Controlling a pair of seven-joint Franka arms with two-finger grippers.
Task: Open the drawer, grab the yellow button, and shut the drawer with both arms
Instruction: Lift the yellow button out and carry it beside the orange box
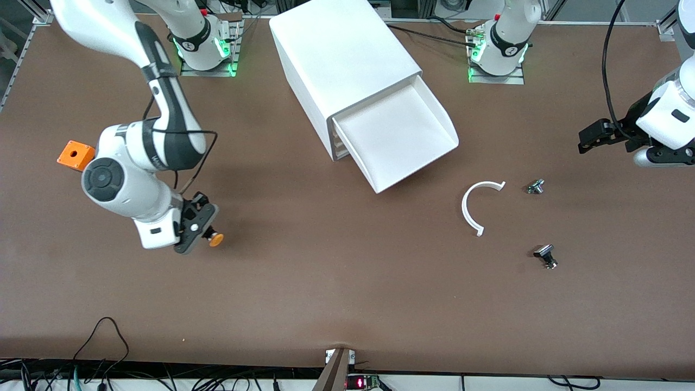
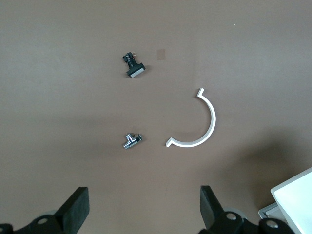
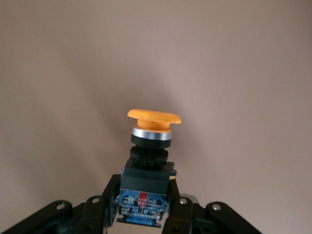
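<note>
Over the bare table toward the right arm's end, at about eight o'clock from the cabinet (image 1: 347, 70), my right gripper (image 1: 200, 229) is clamped on the button (image 1: 215, 238). Right wrist view: jaws narrow, pinching the square blue-and-black base, orange cap sticking out past the fingertips. Judgement on handling: small, rigid plastic-and-metal part, light, not fragile; flat sides of the base give the surest hold, whereas the round collar and smooth cap would likely slip or roll. Grip looks centred, slight tilt to the right visible. The drawer (image 1: 399, 136) stands pulled well out of the cabinet, tray showing nothing inside, so closing is not yet done. My left gripper (image 1: 597, 138) waits in the air at roughly three o'clock from the drawer, jaws wide and holding nothing, over the table near a white curved piece (image 2: 202, 127).
</note>
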